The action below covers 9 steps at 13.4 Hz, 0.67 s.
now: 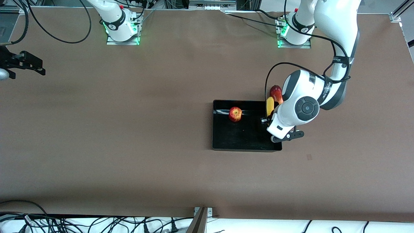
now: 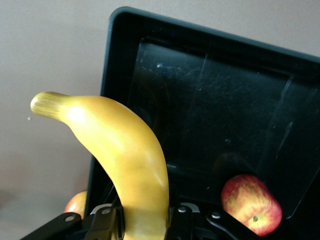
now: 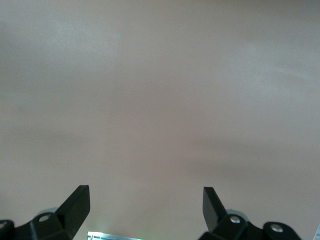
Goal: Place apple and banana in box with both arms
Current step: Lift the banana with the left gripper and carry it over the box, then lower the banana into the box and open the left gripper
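Observation:
The yellow banana (image 1: 269, 106) (image 2: 125, 160) hangs over the rim of the black box (image 1: 239, 136) (image 2: 210, 115) at the left arm's end, with my left gripper (image 1: 266, 120) (image 2: 142, 222) shut on its lower part. The red apple (image 1: 235, 114) (image 2: 251, 204) lies inside the box, close to the wall farthest from the front camera. My right gripper (image 1: 38, 66) (image 3: 145, 200) waits open over bare table at the right arm's end, nothing between its fingers.
A red-yellow mango (image 1: 276, 94) (image 2: 76, 204) lies on the table just outside the box, at its corner toward the left arm's base. Brown table surface spreads around the box. Cables run along the table's front edge.

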Each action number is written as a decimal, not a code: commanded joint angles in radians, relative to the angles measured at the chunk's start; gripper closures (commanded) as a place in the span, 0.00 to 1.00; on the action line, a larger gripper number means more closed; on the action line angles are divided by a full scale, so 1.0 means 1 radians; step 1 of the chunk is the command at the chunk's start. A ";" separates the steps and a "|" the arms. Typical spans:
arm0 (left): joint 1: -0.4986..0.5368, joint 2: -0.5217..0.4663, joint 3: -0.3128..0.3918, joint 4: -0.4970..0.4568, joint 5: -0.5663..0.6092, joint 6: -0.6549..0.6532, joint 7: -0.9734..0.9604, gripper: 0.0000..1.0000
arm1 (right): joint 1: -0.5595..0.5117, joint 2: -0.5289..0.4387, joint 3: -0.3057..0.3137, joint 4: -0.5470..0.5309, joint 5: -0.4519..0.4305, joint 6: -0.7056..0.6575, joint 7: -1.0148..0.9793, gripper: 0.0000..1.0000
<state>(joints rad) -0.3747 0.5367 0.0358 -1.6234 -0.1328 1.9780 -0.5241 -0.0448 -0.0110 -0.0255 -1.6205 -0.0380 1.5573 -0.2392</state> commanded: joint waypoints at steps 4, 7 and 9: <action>-0.052 0.057 0.009 0.086 -0.022 0.004 -0.059 1.00 | -0.006 -0.001 0.003 0.008 0.029 -0.010 0.005 0.00; -0.058 0.087 0.006 0.100 -0.022 0.062 -0.100 1.00 | -0.006 -0.001 0.003 0.008 0.029 -0.006 0.005 0.00; -0.066 0.110 0.004 0.100 -0.022 0.105 -0.120 1.00 | -0.006 -0.001 0.003 0.008 0.029 -0.006 0.005 0.00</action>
<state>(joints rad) -0.4267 0.6064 0.0344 -1.5620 -0.1329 2.0608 -0.6180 -0.0448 -0.0110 -0.0255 -1.6205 -0.0283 1.5573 -0.2390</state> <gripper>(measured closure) 0.656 0.000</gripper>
